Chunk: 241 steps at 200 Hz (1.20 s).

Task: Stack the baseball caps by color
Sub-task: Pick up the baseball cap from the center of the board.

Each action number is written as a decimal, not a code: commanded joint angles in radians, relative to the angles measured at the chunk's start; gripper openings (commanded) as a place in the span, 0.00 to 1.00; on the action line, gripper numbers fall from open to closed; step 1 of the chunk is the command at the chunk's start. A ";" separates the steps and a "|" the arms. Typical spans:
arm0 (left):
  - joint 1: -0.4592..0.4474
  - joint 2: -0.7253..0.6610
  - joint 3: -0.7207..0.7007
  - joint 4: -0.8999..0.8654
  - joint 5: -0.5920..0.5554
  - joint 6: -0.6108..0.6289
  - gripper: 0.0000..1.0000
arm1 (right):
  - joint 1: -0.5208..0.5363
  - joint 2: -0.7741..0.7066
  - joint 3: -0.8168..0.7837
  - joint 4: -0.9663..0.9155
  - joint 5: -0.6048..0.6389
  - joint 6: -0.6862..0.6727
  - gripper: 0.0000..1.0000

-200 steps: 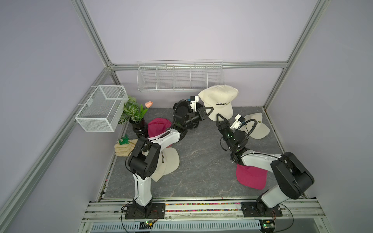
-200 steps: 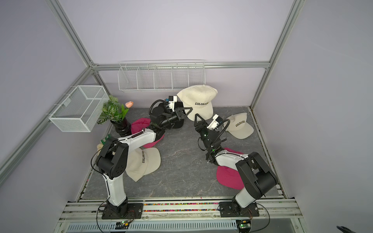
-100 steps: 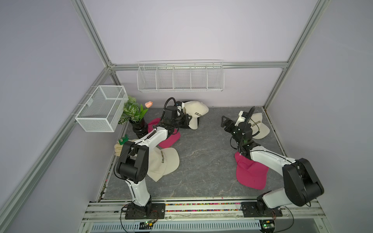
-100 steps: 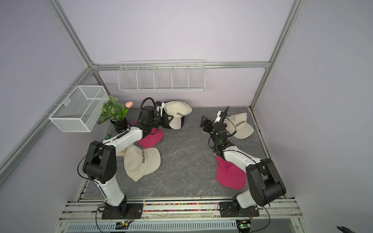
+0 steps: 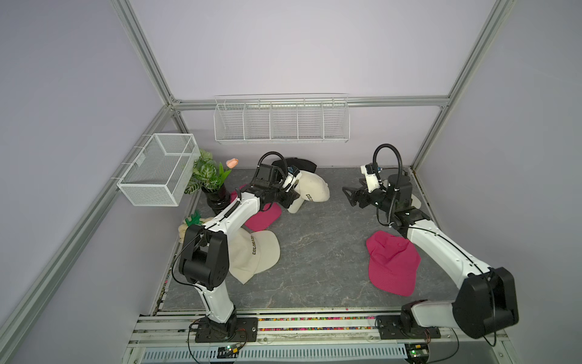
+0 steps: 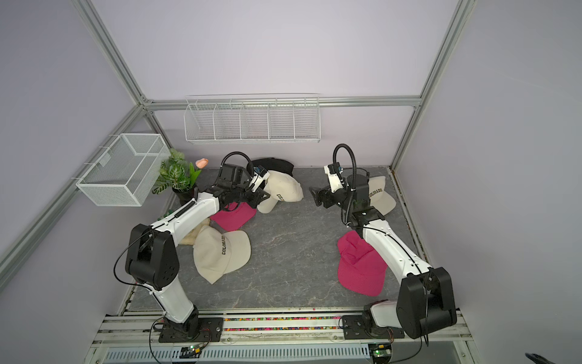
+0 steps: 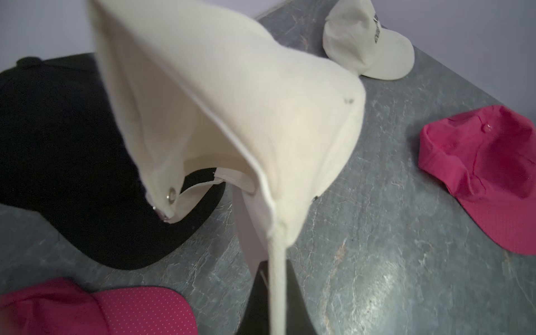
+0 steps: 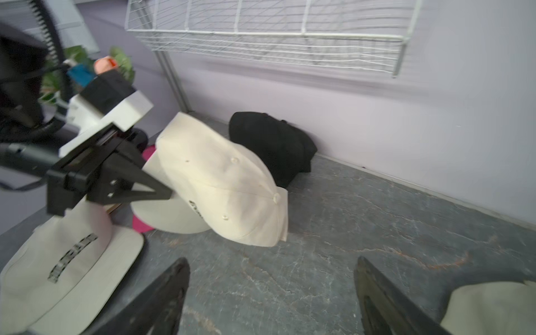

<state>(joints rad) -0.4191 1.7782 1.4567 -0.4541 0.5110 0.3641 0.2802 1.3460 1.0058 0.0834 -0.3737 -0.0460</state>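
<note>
Your left tool (image 5: 291, 201) is clamped on the held cream cap (image 5: 311, 189), pinching its brim, as the left wrist view shows. In both top views the cap hangs left of centre in the upper middle of the frame, lettering facing down and forward. You cannot tell whether its brim touches the bench (image 5: 315, 252). Directly behind it, against the back wall, lie the black caps (image 5: 299, 163); their number is unclear. The far pink cap (image 5: 263, 217) lies flat just below and left of the left tool, partly under that arm. The near cream cap (image 5: 256, 252) sits in the lower left of the bench, half hidden by the left arm's elbow. Your right tool (image 5: 348, 196) hovers right of centre with its fingers (image 8: 165, 298) spread wide apart and nothing between them, pointing toward the held cap and well apart from it. The far-right cream cap (image 6: 379, 195) rests behind the right arm by the right edge, and the near pink cap (image 5: 392, 263) lies flat at the lower right, partly under that arm. A folded towel (image 5: 184, 228) with a green toy (image 5: 192, 218) sits at the left edge, below a potted plant (image 5: 208, 175).
</note>
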 commanded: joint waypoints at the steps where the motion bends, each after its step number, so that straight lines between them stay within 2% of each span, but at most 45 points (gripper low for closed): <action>1: 0.001 -0.044 0.047 -0.174 0.139 0.233 0.00 | -0.009 -0.031 0.040 -0.169 -0.232 -0.186 0.89; 19: 0.000 -0.070 0.042 -0.225 0.189 0.303 0.00 | -0.013 -0.033 0.078 -0.301 -0.353 -0.309 0.89; 36: 0.001 -0.102 0.036 -0.249 0.184 0.331 0.00 | -0.017 -0.027 0.118 -0.421 -0.405 -0.394 0.89; 81: 0.001 -0.219 -0.019 -0.231 0.216 0.406 0.00 | -0.026 0.034 0.230 -0.654 -0.449 -0.538 0.89; 151: 0.002 -0.304 -0.057 -0.189 0.261 0.432 0.00 | -0.024 0.086 0.291 -0.577 -0.450 -0.523 0.89; 200: 0.001 -0.260 -0.013 -0.207 0.267 0.447 0.00 | 0.001 0.199 0.404 -0.644 -0.679 -0.597 0.90; 218: 0.003 -0.252 -0.007 -0.181 0.242 0.434 0.00 | 0.017 0.235 0.458 -0.744 -0.718 -0.672 0.94; 241: 0.008 -0.235 0.028 -0.179 0.233 0.425 0.00 | 0.031 0.244 0.455 -0.783 -0.710 -0.701 0.98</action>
<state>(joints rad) -0.4187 1.5238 1.4208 -0.6601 0.7422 0.7715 0.2943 1.5795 1.4464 -0.5945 -1.0134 -0.6662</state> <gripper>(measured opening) 0.058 0.961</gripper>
